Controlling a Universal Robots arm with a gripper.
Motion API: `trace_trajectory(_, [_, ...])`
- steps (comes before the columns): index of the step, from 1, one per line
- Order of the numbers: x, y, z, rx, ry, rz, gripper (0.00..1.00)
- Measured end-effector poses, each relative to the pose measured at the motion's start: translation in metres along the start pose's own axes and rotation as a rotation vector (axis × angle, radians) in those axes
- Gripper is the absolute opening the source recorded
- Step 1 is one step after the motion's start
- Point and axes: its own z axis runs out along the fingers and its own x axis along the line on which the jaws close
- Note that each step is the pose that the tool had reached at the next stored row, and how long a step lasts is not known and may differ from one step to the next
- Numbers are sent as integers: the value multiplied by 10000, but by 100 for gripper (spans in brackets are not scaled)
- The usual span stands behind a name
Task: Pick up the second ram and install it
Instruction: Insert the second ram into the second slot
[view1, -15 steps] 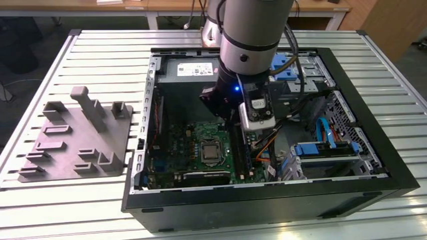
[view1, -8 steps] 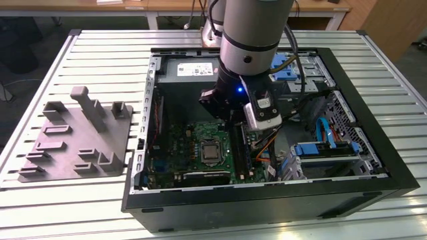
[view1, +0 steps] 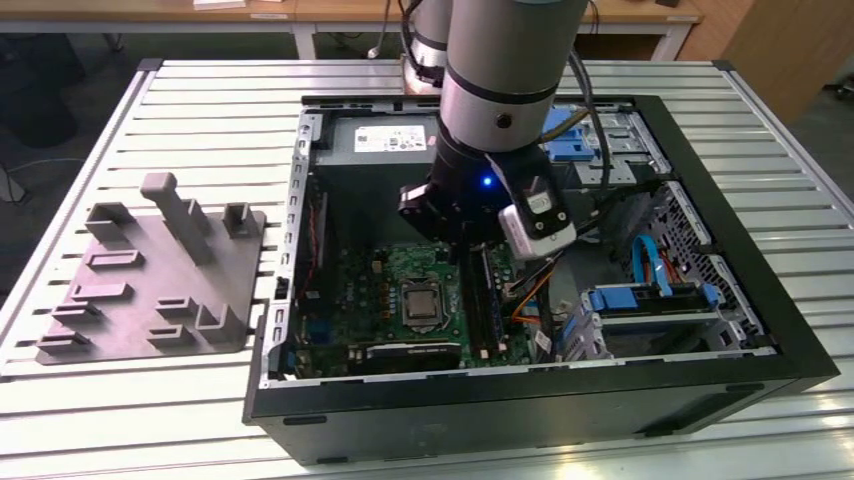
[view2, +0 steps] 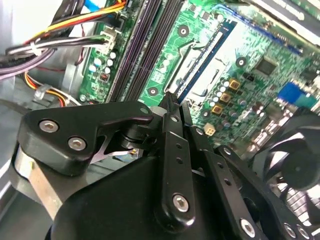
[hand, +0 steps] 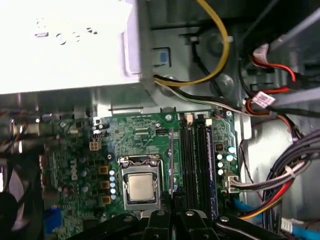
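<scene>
My gripper (view1: 467, 245) is down inside the open computer case, just above the green motherboard (view1: 380, 275). In both wrist views its fingertips stand close together, shut on the second ram (hand: 171, 160), a thin dark stick seen edge-on (view2: 200, 62). The stick hangs over the board between the processor socket (hand: 141, 187) and the black memory slots (hand: 195, 165), beside the slots and not in one. The slots (view2: 145, 50) run parallel to the held stick. One slot shows a dark strip with a bluish edge (hand: 208, 165); whether that is a seated stick I cannot tell.
A grey fixture (view1: 147, 280) with upright tabs lies on the slatted table at the exterior view's left. Cable bundles (hand: 270, 190) crowd one side of the slots. A power supply (hand: 65, 45), a fan (view2: 300, 165) and a blue drive cage (view1: 641, 300) ring the board.
</scene>
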Motion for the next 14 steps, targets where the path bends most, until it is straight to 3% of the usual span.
trace_trajectory(2, [-1,0,3,-6,8,-318,14])
trace_trajectory(3, [-4,0,4,-53,12,-408,14])
trace_trajectory(4, [-5,0,5,-193,20,-434,14])
trace_trajectory(6, [-5,-8,5,-551,42,-448,14])
trace_trajectory(7, [-6,-15,14,-650,47,-451,14])
trace_trajectory(11, [-57,-15,84,-645,56,-454,14])
trace_trajectory(14, [-98,-13,113,-568,53,-450,14])
